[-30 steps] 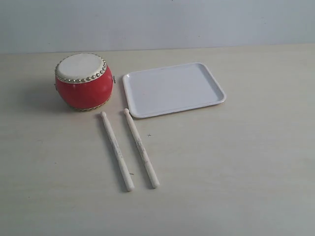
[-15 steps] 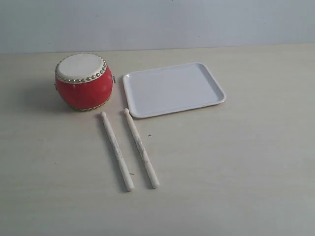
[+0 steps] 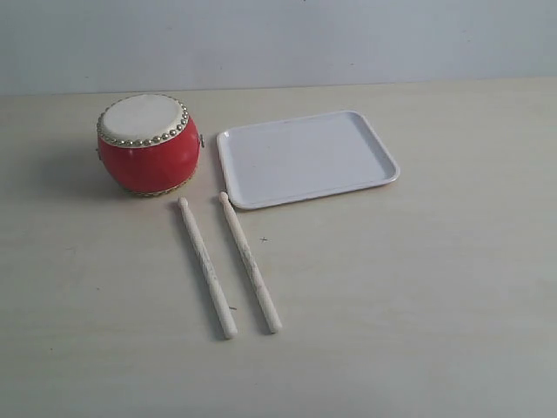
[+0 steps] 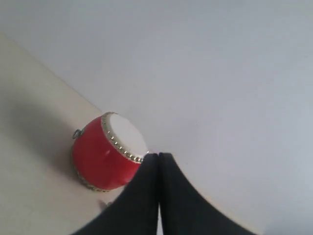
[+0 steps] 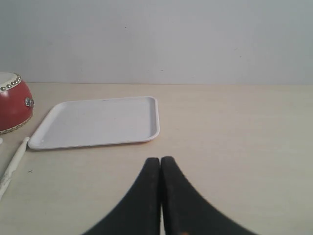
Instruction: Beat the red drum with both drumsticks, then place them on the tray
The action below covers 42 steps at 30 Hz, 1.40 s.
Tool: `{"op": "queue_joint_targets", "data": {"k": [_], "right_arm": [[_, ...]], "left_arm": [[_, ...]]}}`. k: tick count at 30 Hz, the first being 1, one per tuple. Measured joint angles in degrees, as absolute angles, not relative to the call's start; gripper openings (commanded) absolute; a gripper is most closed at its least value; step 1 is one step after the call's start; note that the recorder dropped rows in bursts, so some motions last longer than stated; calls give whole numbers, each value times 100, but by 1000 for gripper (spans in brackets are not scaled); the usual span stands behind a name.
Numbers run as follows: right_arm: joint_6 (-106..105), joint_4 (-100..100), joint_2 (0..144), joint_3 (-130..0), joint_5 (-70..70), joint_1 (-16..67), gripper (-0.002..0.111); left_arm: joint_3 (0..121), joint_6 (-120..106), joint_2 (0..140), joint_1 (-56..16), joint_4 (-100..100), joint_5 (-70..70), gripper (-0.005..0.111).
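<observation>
The red drum (image 3: pixel 148 144) stands upright at the table's back left, cream skin up; it also shows in the left wrist view (image 4: pixel 102 154) and at the edge of the right wrist view (image 5: pixel 12 105). The white tray (image 3: pixel 306 158) lies empty just right of it, and the right wrist view shows the tray (image 5: pixel 98 122) too. Two pale drumsticks lie side by side in front, the left one (image 3: pixel 207 266) and the right one (image 3: pixel 250 262), tips toward the drum. One stick end (image 5: pixel 12 161) shows in the right wrist view. Left gripper (image 4: pixel 158 155) and right gripper (image 5: pixel 160 159) are both shut and hold nothing. Neither appears in the exterior view.
A pale wooden tabletop (image 3: pixel 418 287) spreads under everything, with a plain grey-white wall (image 3: pixel 278 39) behind its far edge.
</observation>
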<state>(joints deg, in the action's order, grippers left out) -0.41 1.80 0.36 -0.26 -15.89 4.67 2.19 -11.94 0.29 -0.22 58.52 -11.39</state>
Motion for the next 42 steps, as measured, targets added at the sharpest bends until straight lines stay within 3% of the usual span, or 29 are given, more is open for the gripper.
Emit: {"op": "queue_joint_targets", "data": {"k": [10, 23, 29, 37, 42], "right_arm": [[-41, 180, 36, -26, -1589, 467, 0], [-41, 180, 36, -26, -1589, 467, 0], [-41, 180, 36, -26, -1589, 467, 0], [-41, 180, 36, -26, -1589, 467, 0], [-41, 180, 36, -26, -1589, 467, 0]], "left_arm": [[2301, -2833, 309, -22, 5885, -2314, 0], [4551, -3133, 3688, -22, 5295, -5265, 0], [4673, -2968, 4482, -22, 4293, -4870, 0], [4721, -2933, 4250, -22, 3922, -4178, 0], [5431, -3297, 4065, -22, 3588, -4090, 0]]}}
